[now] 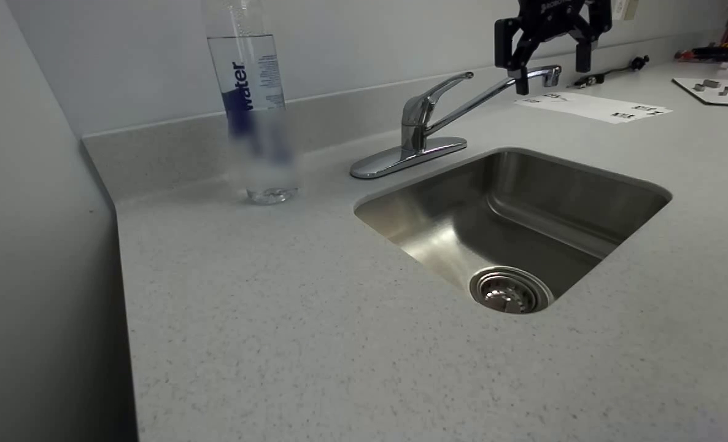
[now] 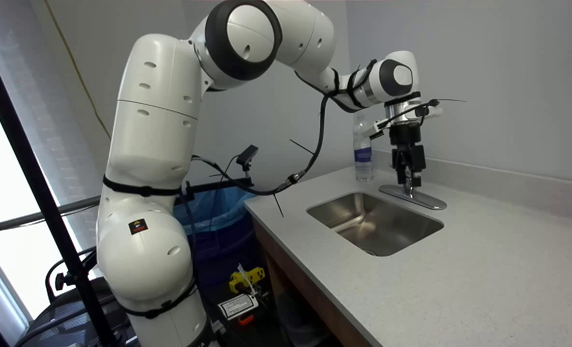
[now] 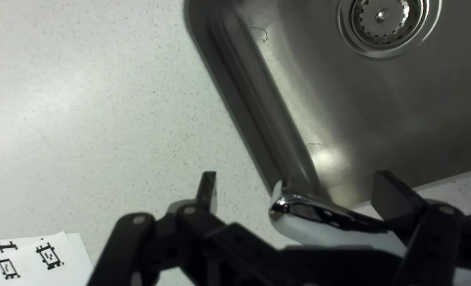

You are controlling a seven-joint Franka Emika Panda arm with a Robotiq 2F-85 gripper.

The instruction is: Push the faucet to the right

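The faucet is shiny metal with a single lever, an oval base plate and a thin spout. It stands behind the sink in an exterior view [image 1: 414, 123], its spout reaching toward the far right. In an exterior view its base plate [image 2: 430, 201] shows below my gripper [image 2: 408, 179], which hides most of the faucet. My gripper [image 1: 552, 69] is open, fingers down, at the spout's outer end; one finger crosses in front of the spout. In the wrist view the spout end [image 3: 327, 212] lies between the open fingers [image 3: 301, 192], close to the right finger. Contact cannot be told.
The steel sink [image 1: 579, 190] lies in front of the faucet. A tall clear water bottle [image 1: 253, 116] stands beside the base plate near the wall. A low backsplash [image 1: 333, 120] runs behind. Printed papers [image 1: 591, 107] and a white board [image 1: 723, 92] lie farther along the counter.
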